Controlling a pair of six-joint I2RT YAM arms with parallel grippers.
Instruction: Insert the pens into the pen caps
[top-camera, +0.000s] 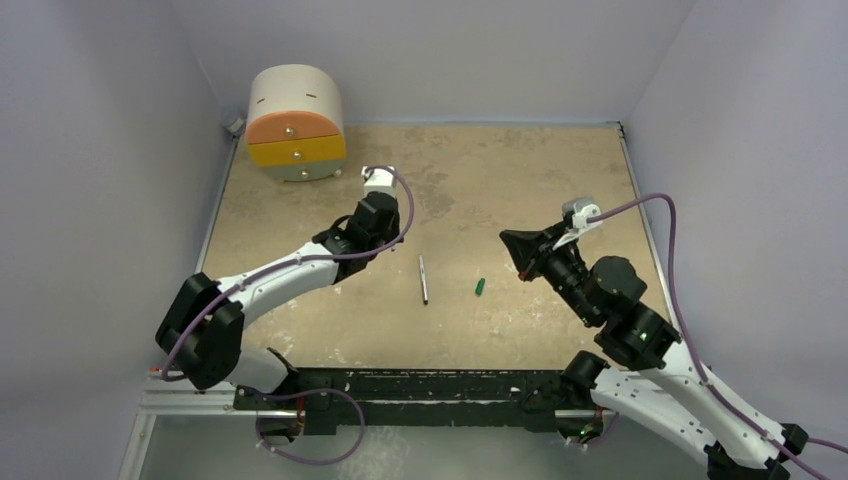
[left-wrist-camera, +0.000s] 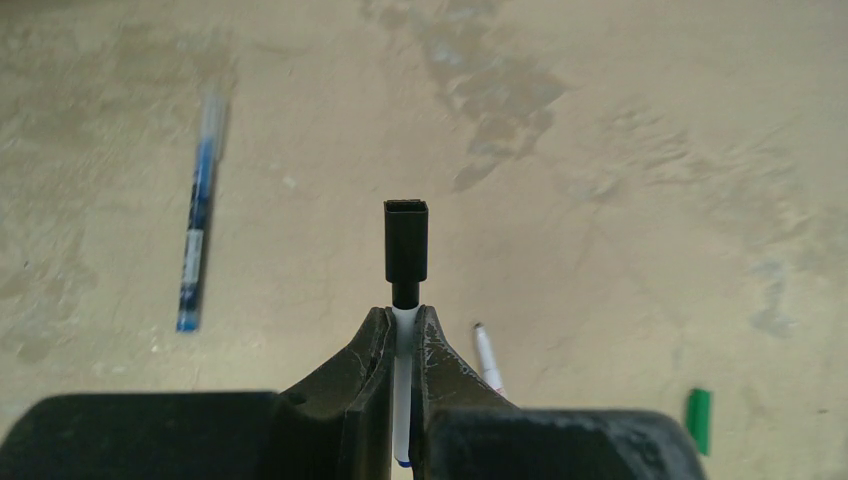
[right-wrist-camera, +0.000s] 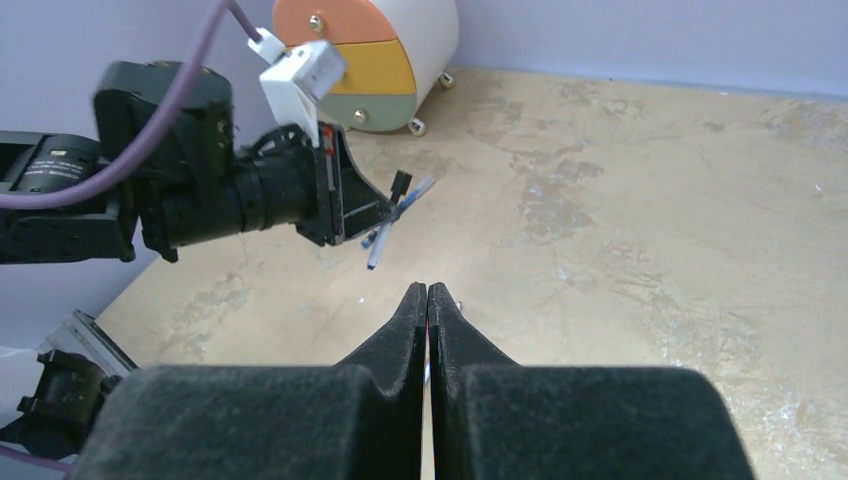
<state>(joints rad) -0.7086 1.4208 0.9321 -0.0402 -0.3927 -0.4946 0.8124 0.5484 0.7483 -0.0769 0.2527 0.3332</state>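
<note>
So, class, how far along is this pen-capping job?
Done: the black cap sits on the pen clamped in the left gripper. In hand: only that pen; the right gripper is shut and empty. Left: the green cap and a white pen lie loose; a blue pen has a clear cap on.

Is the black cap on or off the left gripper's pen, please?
On: the black cap covers the tip of the pen in the left gripper.
</note>
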